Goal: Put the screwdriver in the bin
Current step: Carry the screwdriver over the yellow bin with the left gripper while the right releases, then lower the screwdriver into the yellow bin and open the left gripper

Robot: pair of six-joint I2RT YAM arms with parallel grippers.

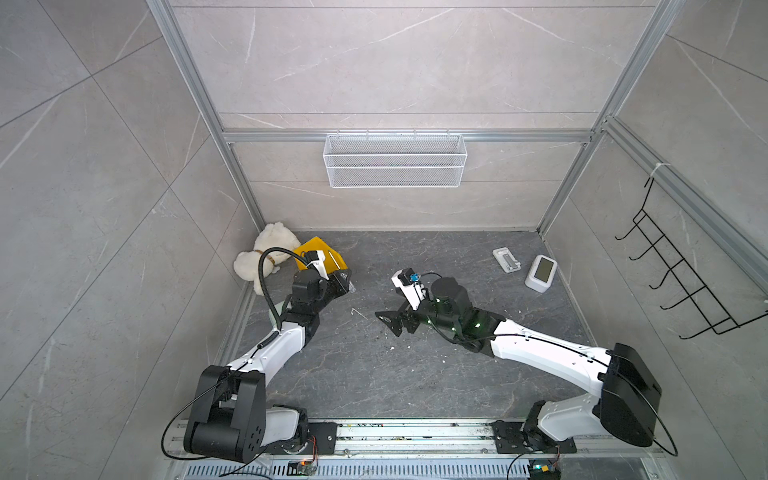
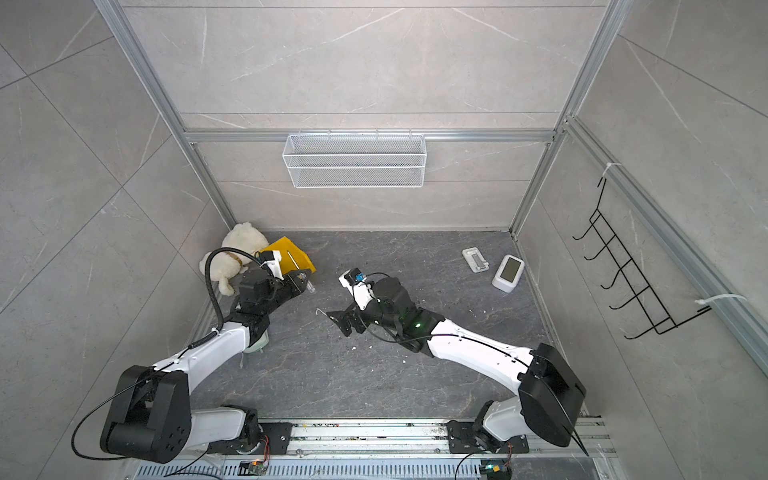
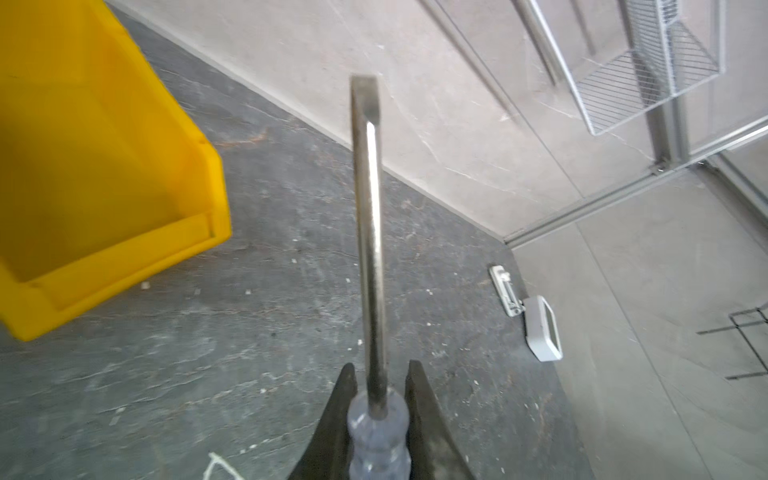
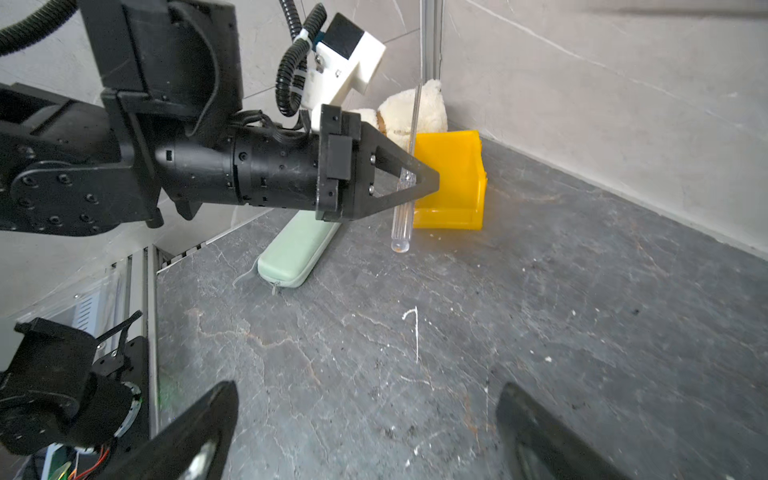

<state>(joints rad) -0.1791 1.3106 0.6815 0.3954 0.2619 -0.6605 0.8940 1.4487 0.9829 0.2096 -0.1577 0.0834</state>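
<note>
1. The left gripper pinches the screwdriver by its clear handle, just outside the low front lip of the bin.
2. The right gripper is spread and empty, well apart from the bin.
3. Expect a light, rigid tool. The smooth handle may slip or pivot.

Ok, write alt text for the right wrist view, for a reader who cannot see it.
The left gripper holds the screwdriver roughly upright by its clear handle, shaft up, near the yellow bin but not in it. A plush toy sits behind the bin; a pale green case lies on the floor. The right gripper is open and empty.
</note>
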